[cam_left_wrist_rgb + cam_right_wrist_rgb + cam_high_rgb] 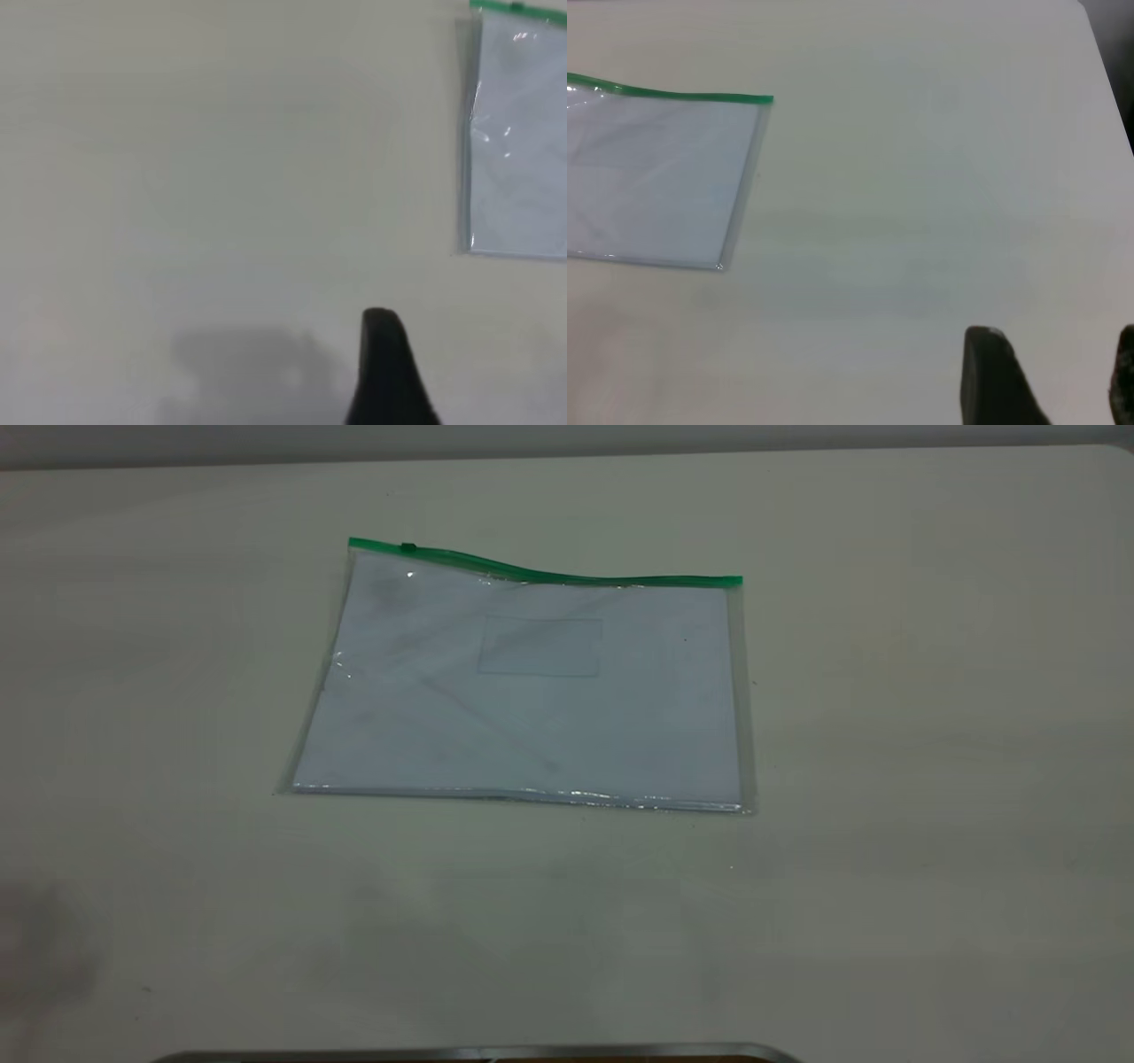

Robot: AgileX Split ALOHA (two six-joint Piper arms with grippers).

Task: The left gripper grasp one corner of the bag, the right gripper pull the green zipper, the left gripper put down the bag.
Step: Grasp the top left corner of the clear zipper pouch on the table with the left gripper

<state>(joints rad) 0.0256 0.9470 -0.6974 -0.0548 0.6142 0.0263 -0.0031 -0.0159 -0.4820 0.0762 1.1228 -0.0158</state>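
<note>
Lying flat on table (pixel 930 797): bag (pixel 532 708), green zipper (pixel 567 576) along far edge, well apart from left gripper (pixel 385 372) (open) and spread-fingered right gripper (pixel 1050 376).

One black finger (pixel 387 367) of the left gripper hangs over the pale table (pixel 221 177); the bag (pixel 518 142), green zipper (pixel 523 9) showing, lies well apart.

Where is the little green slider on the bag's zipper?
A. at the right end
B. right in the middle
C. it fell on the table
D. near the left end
D: in the exterior view the small green slider sits on the green zipper near the bag's left end.
</note>
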